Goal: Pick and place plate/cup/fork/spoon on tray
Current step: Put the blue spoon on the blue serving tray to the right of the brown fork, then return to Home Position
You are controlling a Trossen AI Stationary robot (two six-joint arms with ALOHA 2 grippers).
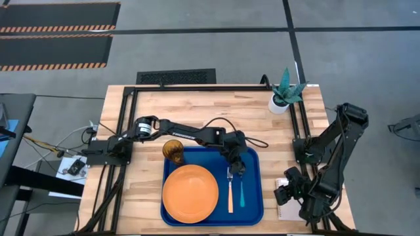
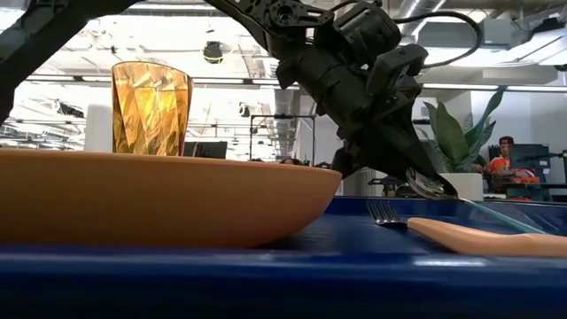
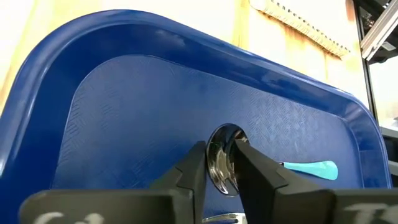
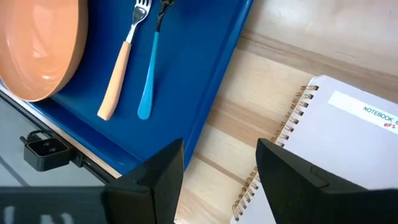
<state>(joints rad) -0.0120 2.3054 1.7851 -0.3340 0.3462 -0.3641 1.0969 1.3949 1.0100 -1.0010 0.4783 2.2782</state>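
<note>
Although the plate [image 1: 190, 193], fork [image 1: 230, 190] and cup [image 1: 173, 151] already sit on the blue tray [image 1: 254, 211] in the high view, the left end effector [image 1: 237, 168] is down at the far end of the spoon [image 1: 241, 192], whose long axis runs parallel to the fork just beside it, teal handle pointing toward the near rim; the right end effector [image 1: 287, 191] waits well apart, off the tray over the bench [image 1: 151, 111]. In the low view the spoon's bowl [image 2: 431, 184] hangs tilted just above the tray floor under the left end effector. The left wrist view shows its fingers [image 3: 189, 176] clamped on the metal bowl [image 3: 222, 163], handle trailing away. The right wrist view shows the right fingers [image 4: 163, 169] apart, beside a spiral notepad [image 4: 336, 155] printed "NOTEBOOK"
</note>
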